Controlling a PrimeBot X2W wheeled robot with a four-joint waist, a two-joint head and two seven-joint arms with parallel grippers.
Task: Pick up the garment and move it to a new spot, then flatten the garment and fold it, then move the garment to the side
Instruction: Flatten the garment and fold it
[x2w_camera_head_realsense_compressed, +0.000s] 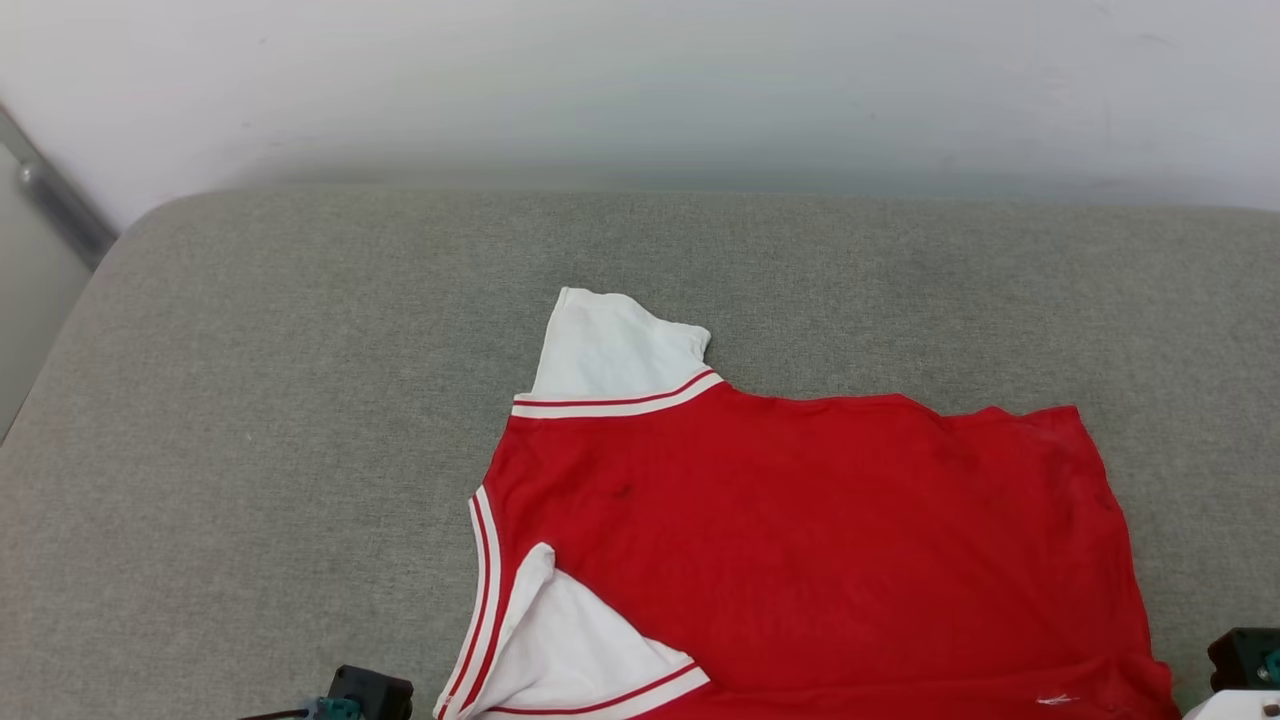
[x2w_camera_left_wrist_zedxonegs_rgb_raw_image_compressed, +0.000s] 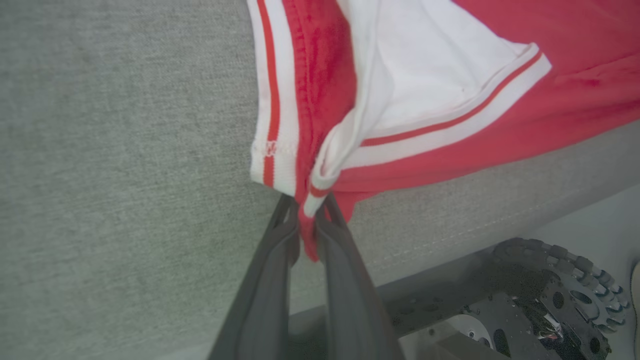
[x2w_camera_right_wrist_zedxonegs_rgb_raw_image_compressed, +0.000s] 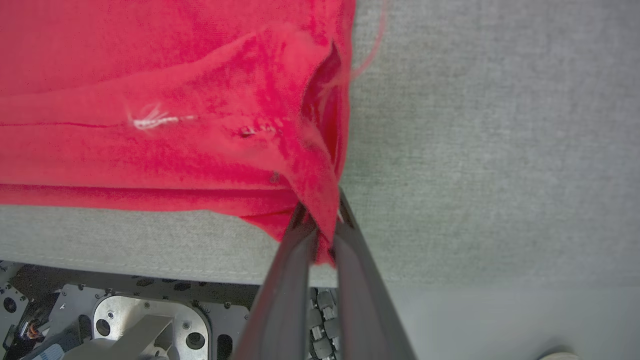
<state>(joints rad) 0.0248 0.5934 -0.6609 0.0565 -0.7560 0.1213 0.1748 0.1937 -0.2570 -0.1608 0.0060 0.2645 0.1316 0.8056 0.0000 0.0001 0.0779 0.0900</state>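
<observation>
Red jersey T-shirt with white sleeves (x2w_camera_head_realsense_compressed: 800, 540) on grey fabric cushion (x2w_camera_head_realsense_compressed: 300, 400), right of centre, at near edge.
Left gripper (x2w_camera_left_wrist_zedxonegs_rgb_raw_image_compressed: 306, 225) at its near-left corner, right gripper (x2w_camera_right_wrist_zedxonegs_rgb_raw_image_compressed: 322, 235) at near-right.

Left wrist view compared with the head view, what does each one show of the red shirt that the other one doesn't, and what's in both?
Left wrist view: the left claw shut on the garment's near corner beside the striped trim, and the robot's base below the grey cushion's edge. Head view: most of the garment's spread, its far white sleeve lying flat, and the pale wall behind. Both: the near white sleeve with its stripes, on the cushion.
</observation>
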